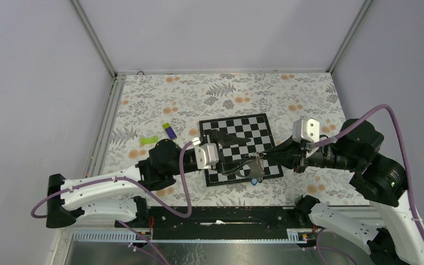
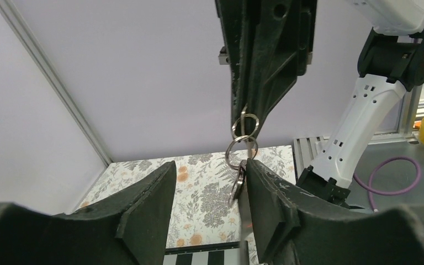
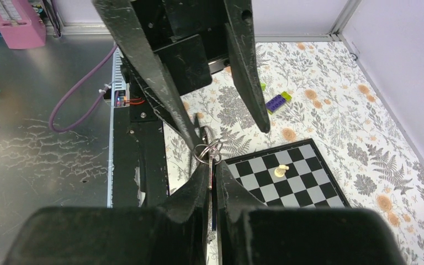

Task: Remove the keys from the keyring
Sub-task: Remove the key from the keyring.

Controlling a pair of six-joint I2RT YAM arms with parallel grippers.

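The keys point(image 2: 236, 186) hang in the air as a thin silvery sliver, edge-on, at the bottom of a short chain of linked split rings. How many blades there are I cannot tell from here. Those rings belong to the keyring point(image 2: 242, 149), and its top ring is pinched at the very tips of the right gripper point(image 2: 248, 113), whose jaws are closed down to a slit on it. Everything dangles over the near part of the chessboard point(image 1: 265, 130), above the flowered table point(image 1: 160, 99), with the pale pawn point(image 3: 280, 171) standing apart on a square.

To my eye this is light, hard, slick stuff: smooth metal that will swing and twist on the rings at a touch, and skid out of a pinch taken on its thin edge. The split ring looks springy and stiff, so a key will likely have to be wound round its coil rather than pulled straight off. The best hold seems to be across the flat faces of the key's head, close to the ring.

The left gripper point(image 2: 208, 165) straddles the hanging key, jaws roughly half apart and holding nothing. One finger point(image 2: 270, 204) sits just beside the key; whether it touches I cannot tell.
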